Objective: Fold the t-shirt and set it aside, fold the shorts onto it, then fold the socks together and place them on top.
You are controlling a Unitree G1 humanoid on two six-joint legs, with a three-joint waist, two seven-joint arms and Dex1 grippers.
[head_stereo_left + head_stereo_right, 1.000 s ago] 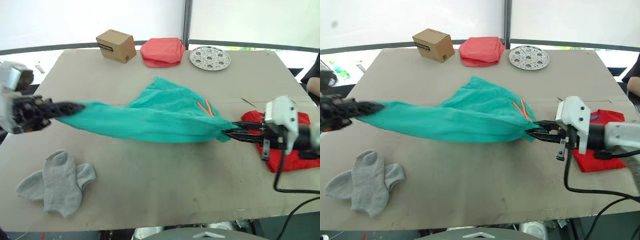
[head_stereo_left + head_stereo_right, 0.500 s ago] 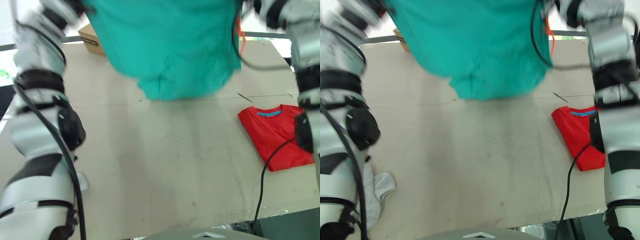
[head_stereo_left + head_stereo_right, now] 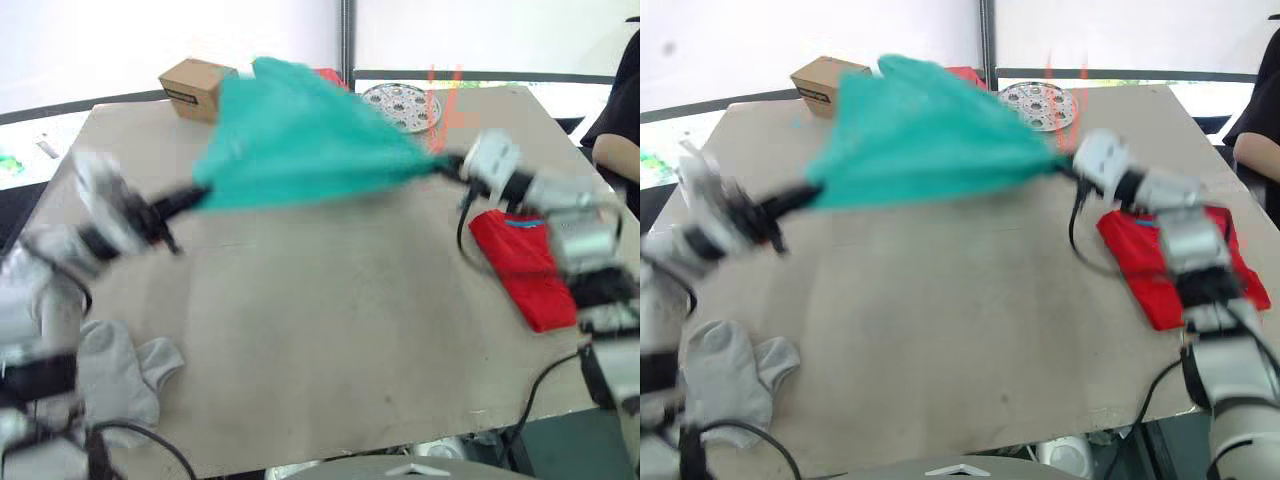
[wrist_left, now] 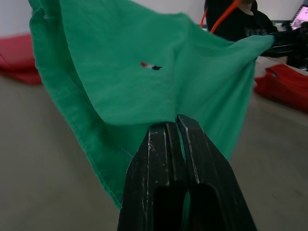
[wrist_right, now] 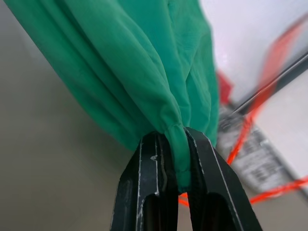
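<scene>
The teal shorts (image 3: 300,140) hang stretched in the air over the back half of the table, one end held by each arm. My left gripper (image 3: 195,198) is shut on their left end, and its black fingers (image 4: 166,144) pinch the hem. My right gripper (image 3: 440,163) is shut on the right end, where the orange drawstring (image 3: 445,95) flies up. The folded red t-shirt (image 3: 525,270) lies flat at the right, under my right arm. Two grey socks (image 3: 115,365) lie at the front left.
A cardboard box (image 3: 192,85), a folded salmon-pink cloth (image 3: 965,75) and a round perforated metal plate (image 3: 400,100) stand along the table's far edge. A person in black (image 3: 615,120) sits at the right.
The shorts, held high in front of the camera half a second ago, have swung down and now stretch low over the table between both grippers. The view has shifted.
</scene>
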